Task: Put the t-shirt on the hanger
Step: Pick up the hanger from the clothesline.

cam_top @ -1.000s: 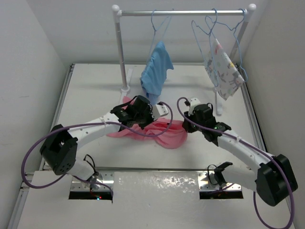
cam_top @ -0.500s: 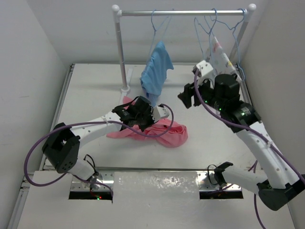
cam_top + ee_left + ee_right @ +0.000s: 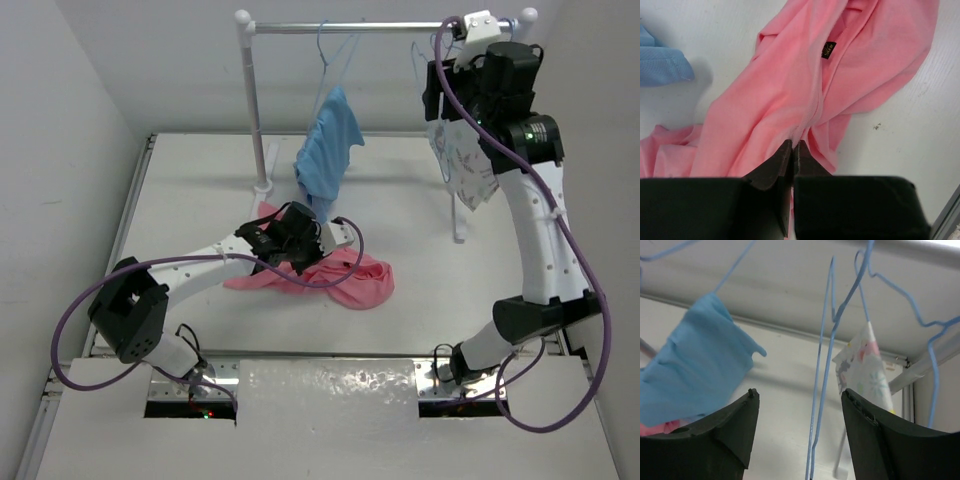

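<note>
The salmon-pink t-shirt (image 3: 350, 280) lies crumpled on the table in front of the rack. My left gripper (image 3: 340, 243) is low over it. In the left wrist view it (image 3: 793, 146) is shut on a raised fold of the t-shirt (image 3: 790, 90). My right gripper (image 3: 437, 90) is raised to the rail at the right. In the right wrist view it (image 3: 799, 394) is open, and the thin light-blue wire of the empty hanger (image 3: 821, 390) hangs between its fingers without touching them. Little of that hanger (image 3: 413, 52) shows in the top view.
A metal rail (image 3: 380, 27) on two white posts (image 3: 255, 110) spans the back. A light-blue shirt (image 3: 325, 145) hangs left of the empty hanger and a white patterned cloth (image 3: 468, 165) hangs right of it, both also in the right wrist view.
My right arm has risen from the table beside the t-shirt up to the rail, its open fingers now either side of the empty hanger. The left gripper has stayed on the t-shirt.
</note>
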Robot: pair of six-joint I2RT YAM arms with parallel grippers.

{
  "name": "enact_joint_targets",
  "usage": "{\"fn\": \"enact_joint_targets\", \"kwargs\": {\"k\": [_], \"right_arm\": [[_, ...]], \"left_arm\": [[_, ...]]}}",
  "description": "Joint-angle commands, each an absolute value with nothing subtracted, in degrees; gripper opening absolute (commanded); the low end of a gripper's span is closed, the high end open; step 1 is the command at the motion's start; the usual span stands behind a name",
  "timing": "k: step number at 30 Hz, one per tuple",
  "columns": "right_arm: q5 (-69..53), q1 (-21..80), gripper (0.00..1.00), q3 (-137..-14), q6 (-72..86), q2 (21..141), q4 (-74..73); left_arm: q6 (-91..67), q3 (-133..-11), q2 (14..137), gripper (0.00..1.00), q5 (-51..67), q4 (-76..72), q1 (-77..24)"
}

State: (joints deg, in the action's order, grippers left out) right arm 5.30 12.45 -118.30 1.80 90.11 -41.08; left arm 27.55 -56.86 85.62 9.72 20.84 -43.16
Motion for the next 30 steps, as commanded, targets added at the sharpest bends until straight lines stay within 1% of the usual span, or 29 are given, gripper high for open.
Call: {"fn": "enact_joint_targets", "kwargs": {"k": [1,3,4,5,7,10,12,14,16,20,24,28,30], "right_arm": [[5.4,12.2,0.66,-115.5,3.0,91.1,-37.5],[0.6,11.8,0.66,-114.5,2.8,92.0,-36.5],[0.3,11.7,0.65,-113.8,3.0,92.7,-36.3],[0.7,11.6,0.62,-113.3,3.2,93.0,-36.0],[2.9,10.9,0.6,-111.0,2.9,93.0,-34.6],[0.3,8.4,0.59,-108.7,2.1,93.0,-34.6],[-1.0,7.8,0.57,-106.8,1.3,92.4,-34.4],[-4.1,7.8,0.57,-105.6,0.4,91.0,-33.7],[-5.7,7.8,0.57,-105.4,-2.1,90.4,-33.2],[-5.1,7.9,0.55,-107.7,-4.8,90.4,-34.8],[-10.7,7.9,0.55,-108.1,-6.1,88.1,-33.8],[-7.7,7.8,0.58,-107.9,-8.4,85.8,-31.9],[-5.1,7.8,0.58,-106.8,-8.9,85.0,-29.5]], "left_arm": [[27.2,-57.4,84.4,0.0,10.4,18.7,-42.5],[27.2,-57.4,84.4,0.0,10.7,18.9,-42.5],[27.2,-57.4,84.4,0.0,10.7,18.9,-42.5],[27.2,-57.3,84.3,0.0,10.6,19.0,-42.5],[27.2,-57.2,84.0,0.0,10.6,19.2,-42.5],[27.2,-57.1,83.2,0.0,11.3,19.3,-42.5],[27.2,-57.1,83.1,0.0,11.6,19.3,-42.5],[27.3,-57.3,83.7,0.0,11.5,19.5,-42.5],[27.3,-57.7,84.3,0.0,11.5,19.8,-42.5],[27.7,-58.4,85.3,0.0,12.0,20.7,-42.5],[27.9,-59.1,86.4,0.0,11.5,21.1,-42.5],[27.9,-59.3,87.3,0.0,11.8,20.9,-42.5],[27.9,-59.3,87.4,0.0,11.5,20.8,-42.5]]}}
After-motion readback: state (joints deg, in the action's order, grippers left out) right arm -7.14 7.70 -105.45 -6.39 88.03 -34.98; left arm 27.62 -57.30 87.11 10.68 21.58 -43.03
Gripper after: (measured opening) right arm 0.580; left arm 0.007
